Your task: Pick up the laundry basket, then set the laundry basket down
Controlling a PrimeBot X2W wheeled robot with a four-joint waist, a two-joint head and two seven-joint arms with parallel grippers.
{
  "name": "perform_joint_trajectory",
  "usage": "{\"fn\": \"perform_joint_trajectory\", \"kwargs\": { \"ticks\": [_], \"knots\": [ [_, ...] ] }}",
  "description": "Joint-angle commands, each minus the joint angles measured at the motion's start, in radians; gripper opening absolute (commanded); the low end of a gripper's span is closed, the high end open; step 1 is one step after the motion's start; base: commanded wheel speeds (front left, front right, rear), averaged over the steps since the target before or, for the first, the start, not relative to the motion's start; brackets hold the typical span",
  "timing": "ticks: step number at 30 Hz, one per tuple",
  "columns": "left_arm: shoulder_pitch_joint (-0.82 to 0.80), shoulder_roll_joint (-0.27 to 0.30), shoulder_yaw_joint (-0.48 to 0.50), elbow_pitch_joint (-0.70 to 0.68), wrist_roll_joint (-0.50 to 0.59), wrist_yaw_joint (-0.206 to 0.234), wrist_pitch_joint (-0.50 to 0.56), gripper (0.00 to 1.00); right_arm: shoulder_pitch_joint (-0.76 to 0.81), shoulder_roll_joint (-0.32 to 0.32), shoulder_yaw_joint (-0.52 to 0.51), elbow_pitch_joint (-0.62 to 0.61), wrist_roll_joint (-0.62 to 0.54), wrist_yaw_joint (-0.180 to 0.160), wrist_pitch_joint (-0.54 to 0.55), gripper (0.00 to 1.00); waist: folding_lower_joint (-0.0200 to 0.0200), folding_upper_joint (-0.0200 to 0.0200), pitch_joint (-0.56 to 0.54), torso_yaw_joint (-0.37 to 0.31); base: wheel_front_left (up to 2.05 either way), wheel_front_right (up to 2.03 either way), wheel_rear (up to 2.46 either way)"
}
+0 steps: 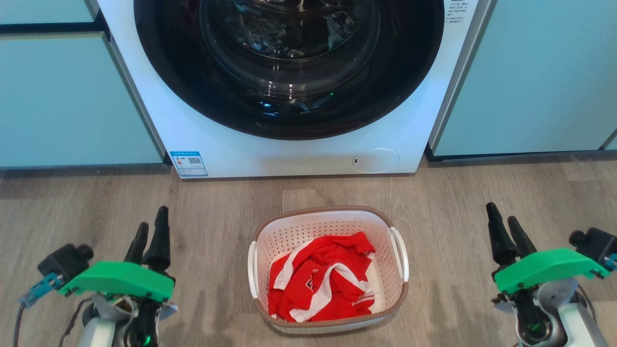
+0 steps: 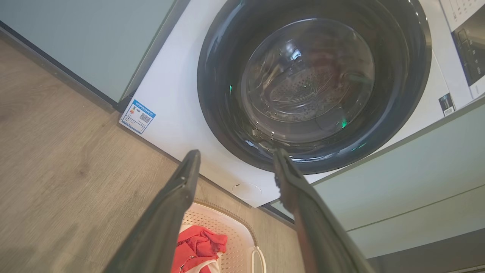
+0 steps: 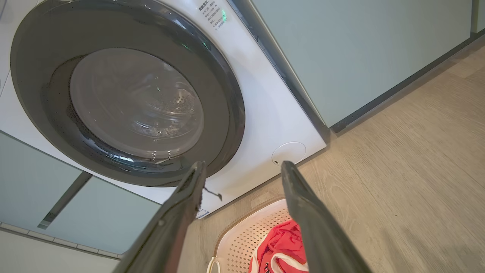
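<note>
On our left, our left gripper (image 1: 153, 217) hovers over the floor (image 1: 217, 217), fingers parted with nothing between them. In the middle, the basket (image 1: 308, 231) sits on the floor near the front of the washer (image 1: 217, 144), with a red garment (image 1: 320, 277) inside. On our right, our right gripper (image 1: 501, 212) is likewise spread and empty, well apart from the basket.

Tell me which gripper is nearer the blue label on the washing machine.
Left. The left gripper hangs in front of the blue label; the right gripper is far across, beyond the laundry basket.
</note>
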Motion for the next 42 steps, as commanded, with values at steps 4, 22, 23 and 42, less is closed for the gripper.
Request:
{"fn": "perform_joint_trajectory", "kwargs": {
  "ticks": [4,22,23,42],
  "knots": [
    [-0.068,0.036,-0.010,-0.036,0.096,0.018,-0.025,1.00,-0.062,-0.032,0.028,-0.023,-0.087,-0.001,-0.029,1.00,0.0000,-0.0001,-0.003,0.000,0.00,0.00,0.00],
    [-0.076,0.072,-0.071,-0.041,0.342,0.078,-0.074,1.00,-0.070,-0.041,0.058,-0.002,-0.313,-0.001,-0.078,1.00,0.0000,-0.0001,-0.004,-0.001,0.00,0.00,0.00],
    [-0.076,0.073,-0.074,-0.041,0.354,0.081,-0.077,1.00,-0.071,-0.041,0.060,-0.001,-0.326,-0.001,-0.081,1.00,0.0000,-0.0001,-0.004,-0.002,0.00,0.00,0.00],
    [-0.079,0.083,-0.113,-0.051,0.528,0.116,-0.121,1.00,-0.067,-0.037,0.076,-0.007,-0.522,-0.001,-0.137,1.00,0.0000,-0.0001,-0.007,-0.009,0.00,0.00,0.00]
  ]
}}
